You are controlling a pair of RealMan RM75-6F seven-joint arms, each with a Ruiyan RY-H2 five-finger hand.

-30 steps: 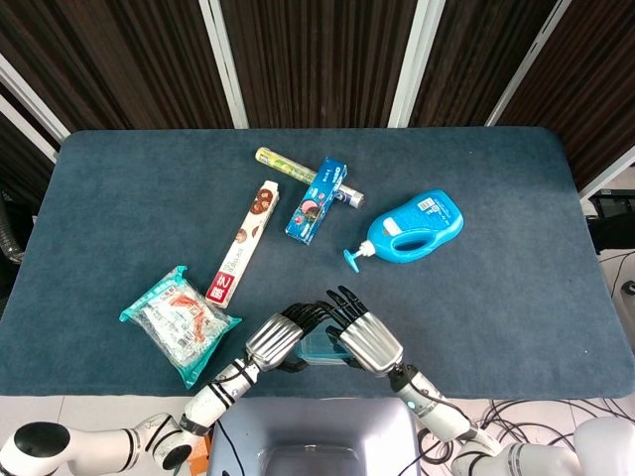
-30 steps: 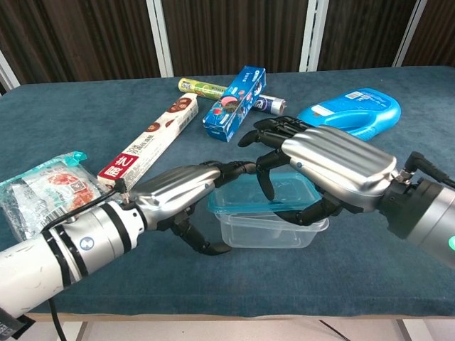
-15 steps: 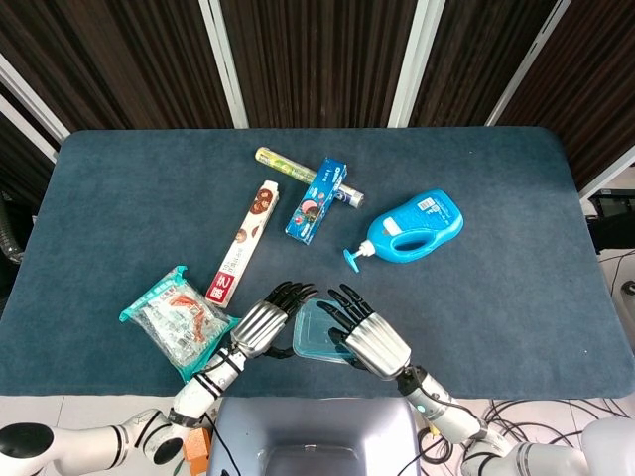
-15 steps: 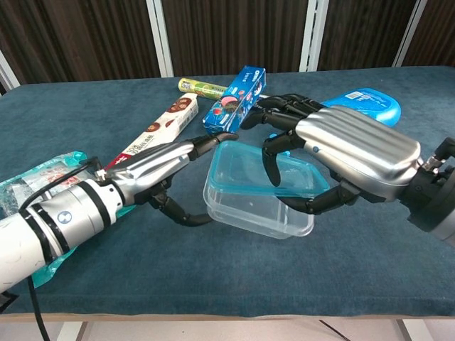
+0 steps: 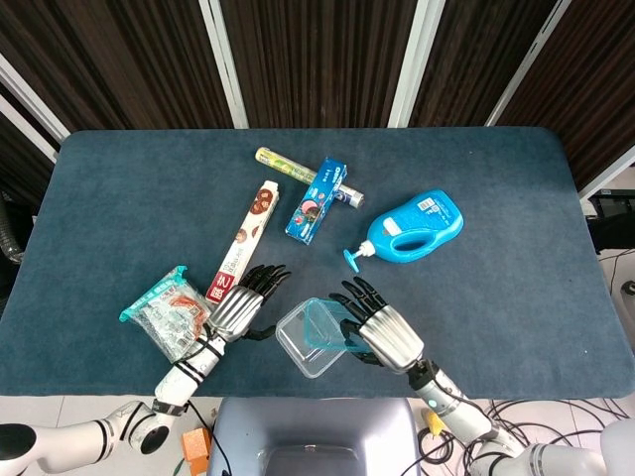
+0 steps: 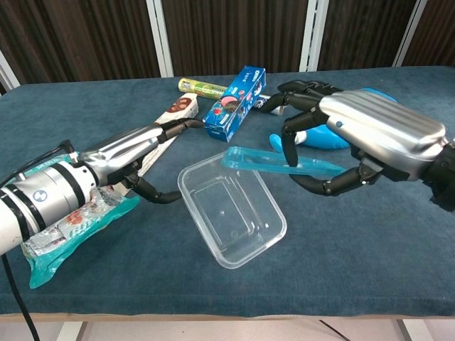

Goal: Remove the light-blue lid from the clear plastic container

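Note:
The clear plastic container (image 6: 231, 209) is tilted with its open side towards me over the blue table, near the front edge; in the head view the container (image 5: 301, 353) sits between my two hands. My right hand (image 6: 370, 135) pinches the light-blue lid (image 6: 263, 160) between thumb and fingers and holds it tilted above the container's right side, apart from it. In the head view the lid (image 5: 327, 327) overlaps the container's far corner beside my right hand (image 5: 387, 332). My left hand (image 6: 128, 149) hovers left of the container with its fingers spread and nothing in them; the left hand (image 5: 241, 297) touches nothing.
A snack bag (image 5: 179, 322) lies just left of my left hand. A long biscuit box (image 5: 248, 241), an Oreo cookie box (image 5: 316, 201) and a green roll (image 5: 283, 162) lie further back. A blue detergent bottle (image 5: 415, 228) lies behind my right hand.
The lid has come off the container and risen to the right in my right hand. My left hand has let go of the container and drawn back to the left. The container has tilted towards me.

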